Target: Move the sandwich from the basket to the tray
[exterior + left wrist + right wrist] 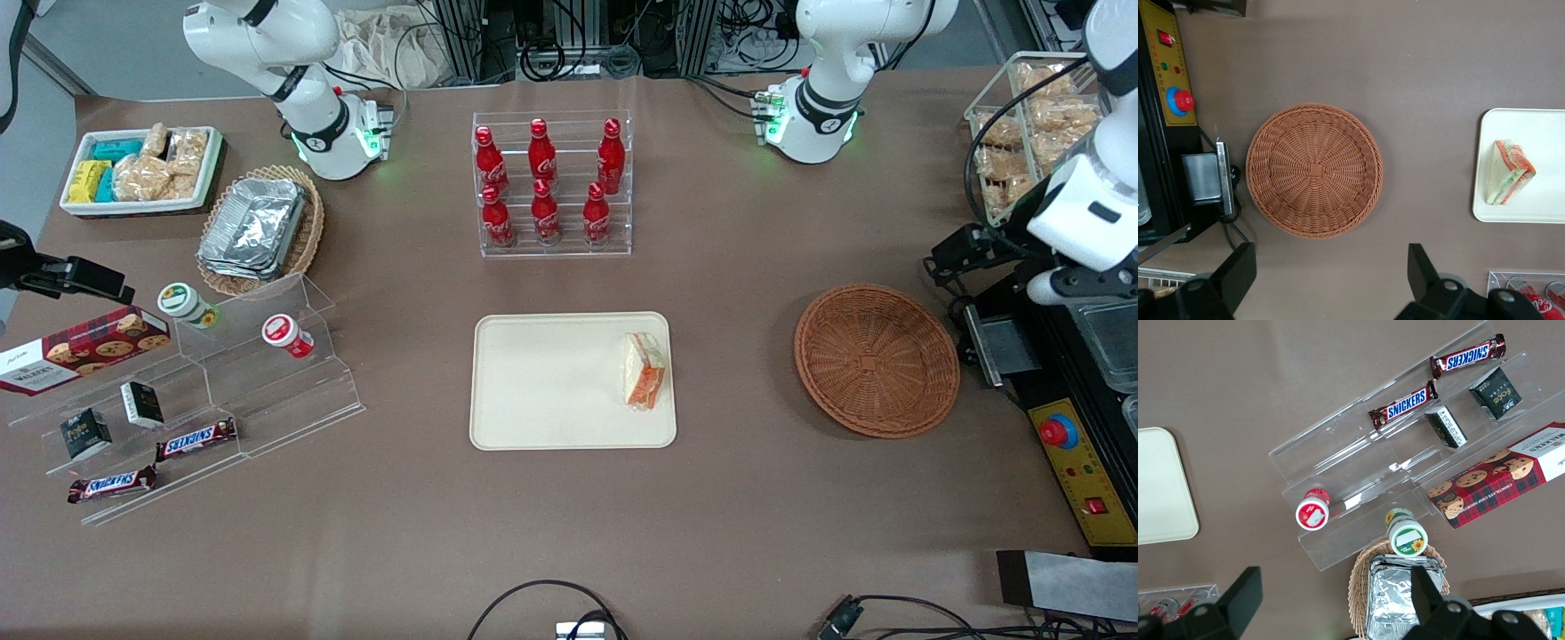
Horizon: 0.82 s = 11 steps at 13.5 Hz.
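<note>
Front view: wrapped triangular wedge sandwich (644,370) with white bread and orange-green filling lies on the beige rectangular plastic tray (551,382), at the tray end nearest the round reddish-brown wicker basket (877,359), which holds nothing. Left gripper (1328,280) hangs high above the table beside the basket, fingers spread wide, gripping nothing. Sandwich is well apart from it, toward the basket's end, long axis along the tray's short side. Placement looks done; I'd expect only retreat.
</note>
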{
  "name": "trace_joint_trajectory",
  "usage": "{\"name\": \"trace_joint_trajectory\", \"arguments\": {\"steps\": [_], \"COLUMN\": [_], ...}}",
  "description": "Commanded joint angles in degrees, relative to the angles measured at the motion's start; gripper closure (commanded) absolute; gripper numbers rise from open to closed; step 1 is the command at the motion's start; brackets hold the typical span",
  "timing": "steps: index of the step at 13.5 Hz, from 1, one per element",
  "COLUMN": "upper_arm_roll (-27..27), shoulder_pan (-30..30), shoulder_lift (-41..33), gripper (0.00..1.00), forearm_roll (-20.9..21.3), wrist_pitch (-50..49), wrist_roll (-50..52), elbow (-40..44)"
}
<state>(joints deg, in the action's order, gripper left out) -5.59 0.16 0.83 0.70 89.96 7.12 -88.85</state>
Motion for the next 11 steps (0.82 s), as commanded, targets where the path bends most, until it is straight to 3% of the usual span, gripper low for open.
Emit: {"name": "trace_joint_trajectory", "arguments": {"steps": [1,11], "upper_arm_roll": [2.76,2.78], "shoulder_pan": [-0.77,-1.13], "shoulder_lift": [-2.41,-4.43], "gripper": [0.0,0.0], "forearm_roll": [-0.87,-0.26], "wrist_pitch": [-3.11,-4.35], "wrist_roll": [-0.88,-0.44], "elbow": [0.34,0.26]}}
